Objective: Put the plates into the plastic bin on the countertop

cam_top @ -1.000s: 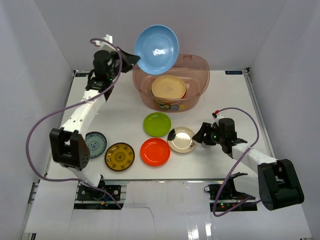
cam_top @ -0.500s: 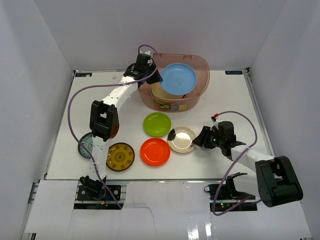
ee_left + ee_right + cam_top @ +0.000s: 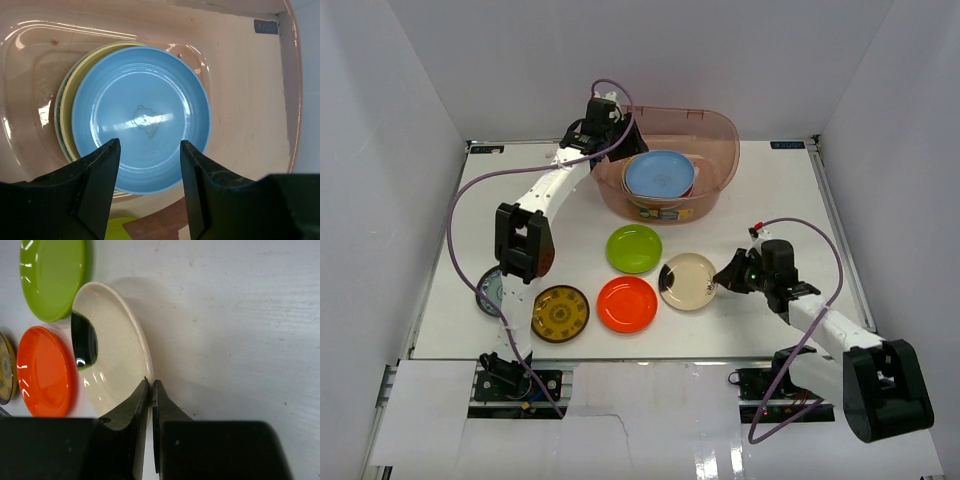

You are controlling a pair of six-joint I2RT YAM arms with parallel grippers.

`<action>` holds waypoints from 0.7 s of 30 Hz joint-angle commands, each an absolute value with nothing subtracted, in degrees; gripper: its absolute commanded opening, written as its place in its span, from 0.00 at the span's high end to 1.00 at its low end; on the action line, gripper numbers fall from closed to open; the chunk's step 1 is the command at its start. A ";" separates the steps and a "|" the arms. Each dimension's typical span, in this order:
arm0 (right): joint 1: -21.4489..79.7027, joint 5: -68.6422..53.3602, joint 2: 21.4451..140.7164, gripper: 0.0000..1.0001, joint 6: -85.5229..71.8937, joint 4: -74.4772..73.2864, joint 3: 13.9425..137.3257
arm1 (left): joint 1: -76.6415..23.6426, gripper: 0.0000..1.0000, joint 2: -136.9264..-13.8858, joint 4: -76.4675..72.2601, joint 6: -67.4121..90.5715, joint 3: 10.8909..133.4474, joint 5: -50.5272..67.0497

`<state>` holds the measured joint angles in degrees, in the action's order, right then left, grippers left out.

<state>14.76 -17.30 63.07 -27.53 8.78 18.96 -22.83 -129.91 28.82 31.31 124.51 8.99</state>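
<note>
Your right gripper [image 3: 149, 384] is pinched almost closed on the right rim of the cream plate [image 3: 115, 365]. That plate looks tipped up and sits mid-table [image 3: 775, 200], nearer the near edge. From that gripper, the plastic bin [image 3: 723, 150] lies toward the far edge and slightly left. Your left gripper [image 3: 148, 145] hangs wide open and empty over the light blue plate [image 3: 142, 95], which lies flat inside the bin.

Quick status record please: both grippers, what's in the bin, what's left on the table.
left gripper: open, over the plastic bin
right gripper: shut on the cream plate rim
bin top: light blue plate, lying on a stack
on countertop: green plate, orange plate, brown-gold patterned plate, teal patterned plate (partly hidden), cream plate
</note>
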 commanded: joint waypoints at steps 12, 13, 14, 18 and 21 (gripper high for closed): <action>14.77 -14.42 49.81 0.92 -26.45 -0.45 47.18 | -5.56 0.30 -72.89 21.27 38.38 67.19 -3.88; 14.85 -13.72 51.92 0.92 -26.72 2.34 48.76 | -3.54 0.30 -70.34 21.44 38.93 60.62 -3.17; 14.85 -12.93 57.42 0.92 -26.72 6.03 52.17 | -0.56 0.29 -66.31 22.14 39.02 58.30 -3.51; 14.85 -10.02 74.76 0.92 -24.26 7.38 65.86 | 1.93 0.27 -60.65 27.68 38.15 52.39 -10.00; 14.85 -10.10 87.68 0.92 -23.20 6.77 76.42 | 2.20 0.24 -60.21 32.24 37.62 50.02 -14.13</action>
<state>14.81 -11.90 80.31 -24.67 4.56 68.53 2.13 -61.41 27.20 37.36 51.18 -8.75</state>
